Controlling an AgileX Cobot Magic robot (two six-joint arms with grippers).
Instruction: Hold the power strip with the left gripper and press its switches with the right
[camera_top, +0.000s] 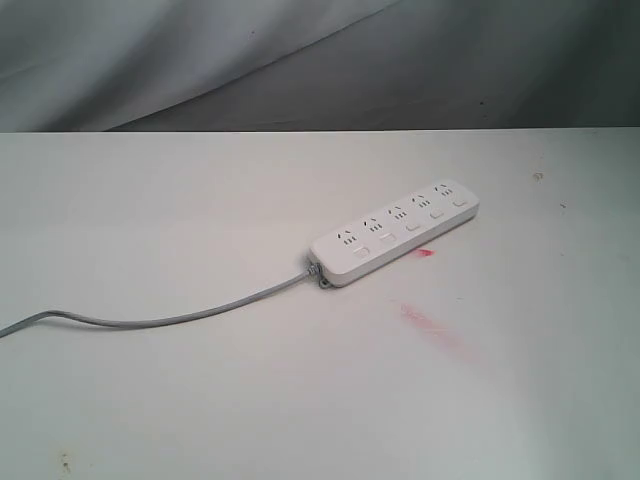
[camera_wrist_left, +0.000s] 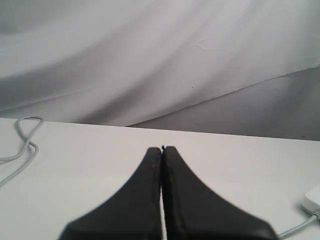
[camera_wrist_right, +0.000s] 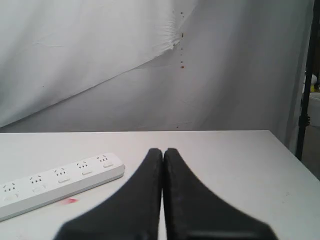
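Observation:
The white power strip (camera_top: 396, 232) lies flat and slanted on the table, right of centre in the exterior view. Its row of small white switches (camera_top: 412, 226) runs along the near side, one by each socket group. A grey cord (camera_top: 180, 318) trails from its near end off to the left. Neither arm shows in the exterior view. My left gripper (camera_wrist_left: 162, 148) is shut and empty above bare table, with only a corner of the power strip (camera_wrist_left: 313, 198) at the frame edge. My right gripper (camera_wrist_right: 163, 150) is shut and empty, with the power strip (camera_wrist_right: 55, 182) off to one side of it.
The table (camera_top: 200, 400) is white, with a red smear (camera_top: 432, 326) just in front of the strip. A grey cloth backdrop (camera_top: 300, 60) hangs behind the far edge. A loop of cord (camera_wrist_left: 22, 142) lies at the left of the left wrist view. A dark stand (camera_wrist_right: 305, 100) rises beyond the table's side.

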